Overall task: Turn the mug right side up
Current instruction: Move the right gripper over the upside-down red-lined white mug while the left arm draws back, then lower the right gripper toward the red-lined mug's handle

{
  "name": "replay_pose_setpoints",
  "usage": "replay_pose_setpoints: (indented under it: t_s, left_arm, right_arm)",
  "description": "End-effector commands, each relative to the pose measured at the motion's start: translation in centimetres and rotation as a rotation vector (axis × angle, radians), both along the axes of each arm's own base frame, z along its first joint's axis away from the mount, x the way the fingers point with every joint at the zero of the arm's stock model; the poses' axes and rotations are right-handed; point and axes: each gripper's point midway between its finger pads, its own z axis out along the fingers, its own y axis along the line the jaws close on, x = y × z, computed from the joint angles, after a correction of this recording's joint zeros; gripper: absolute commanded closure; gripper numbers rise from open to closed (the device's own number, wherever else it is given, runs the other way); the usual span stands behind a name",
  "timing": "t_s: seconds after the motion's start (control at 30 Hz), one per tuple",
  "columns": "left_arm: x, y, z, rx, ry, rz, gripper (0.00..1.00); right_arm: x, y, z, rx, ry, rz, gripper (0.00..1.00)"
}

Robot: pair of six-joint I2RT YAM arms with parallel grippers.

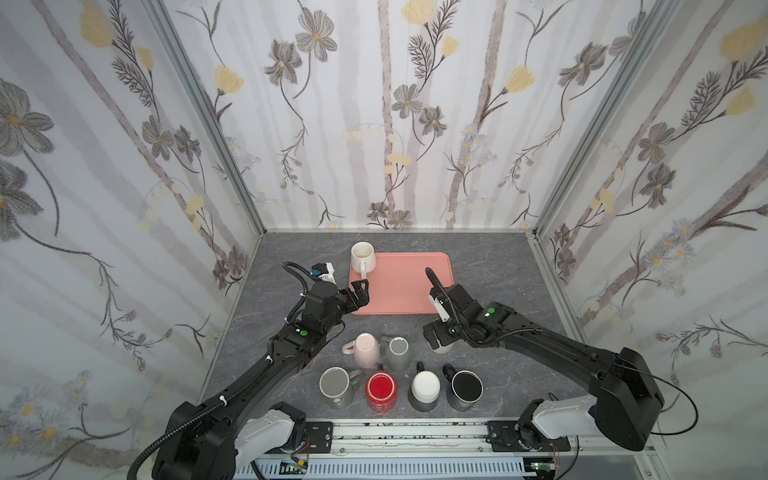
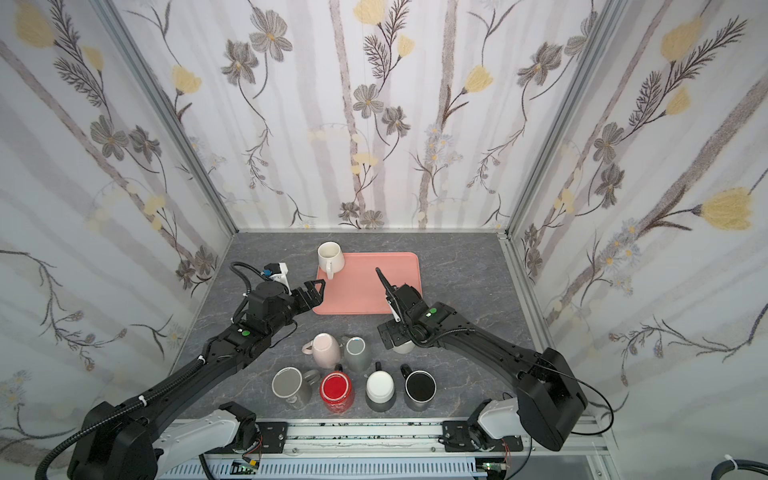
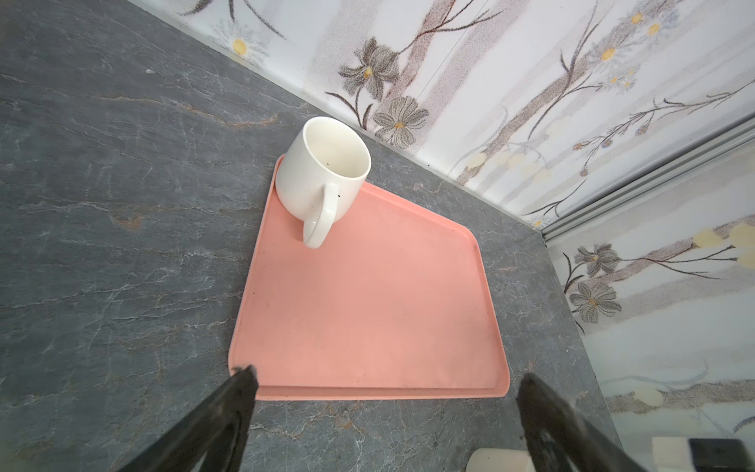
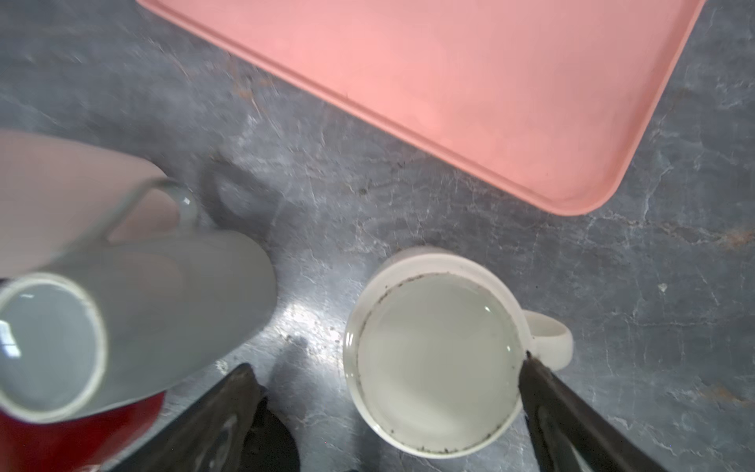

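target is the cream mug [image 4: 437,351]: base up on the desk [image 1: 498,266], just off the near right corner of the pink tray [image 1: 407,291], not touching it. right end effector [image 4: 388,361] is released, jaws wide, hanging directly over that mug; in the right wrist view one finger [image 4: 555,408] has its tip at the mug's edge next to the handle, the other sits clear of the wall with bare desk between, so no grasp. in both top views the mug is mostly hidden under the right wrist, only a cream sliver shows. left end effector [image 1: 359,291] also released, jaws wide, nothing in them, hovering at the tray's near left corner. white mug [image 1: 363,255] stands upright on the tray's far left corner, handle toward the robot; rest of the tray is bare. grey mug [image 1: 398,353] stands base up left of the target, pink mug [image 1: 366,350] just beside it, handle pointing left, can't tell if it's tipped or inverted. row nearest the robot, left to right: light grey mug [image 1: 336,384], red mug [image 1: 381,388], white-topped mug [image 1: 424,388], black mug [image 1: 466,386], each apart from both end effectors
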Motion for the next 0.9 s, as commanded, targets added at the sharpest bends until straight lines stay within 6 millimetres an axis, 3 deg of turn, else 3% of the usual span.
replay_pose_setpoints:
  t_s: [0.0, 0.1, 0.23, 0.33, 0.6, 0.83, 0.87]
  left_arm:
    - [-0.1, 0.1, 0.3, -0.021, -0.006, 0.007, 0.0]
    - [-0.1, 0.1, 0.4, -0.024, -0.007, 0.005, 0.0]
    - [-0.2, 0.2, 0.6, -0.026, -0.012, 0.006, 0.0]
    - [-0.3, 0.1, 0.7, -0.027, -0.014, 0.003, 0.0]
    - [-0.3, 0.0, 0.9, -0.029, -0.02, -0.006, 0.0]
    - [-0.3, 0.2, 0.8, -0.027, -0.023, -0.004, 0.0]
    - [-0.3, 0.2, 0.8, -0.027, -0.023, -0.004, 0.0]
  right_arm:
    - [1.4, 0.3, 2.0, 0.148, -0.028, -0.029, 0.0]
    - [3.4, -2.2, 2.2, 0.233, -0.021, -0.143, 0.04]
    - [5.6, -6.7, 0.7, 0.248, -0.015, -0.316, 0.26]
    - [6.3, -8.5, -1.0, 0.167, -0.015, -0.366, 0.37]
    - [5.8, -10.0, -4.7, 0.047, 0.044, -0.397, 0.4]
    - [3.4, -9.8, -5.7, 0.008, 0.077, -0.378, 0.43]
    - [2.3, -9.9, -6.6, -0.009, 0.101, -0.371, 0.44]
